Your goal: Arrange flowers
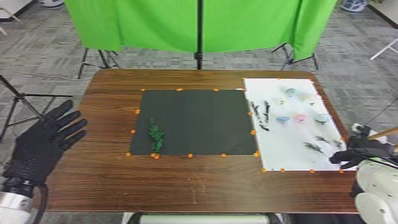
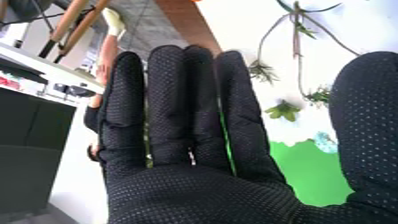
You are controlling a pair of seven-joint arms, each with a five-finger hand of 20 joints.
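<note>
In the head view my left hand is held at the table's left edge, fingers straight and spread, touching nothing. My right hand is at the right edge of the white sheet; in the right wrist view the same right hand has straight fingers and holds nothing. A green leafy sprig lies on the left part of the black mat. On the white sheet lie dark thin stems, a pink flower, a blue flower, pale flowers and small green sprigs.
Orange clips or tape pieces line the edges of the mat and sheet on the brown wooden table. A green cloth hangs on stands behind the table.
</note>
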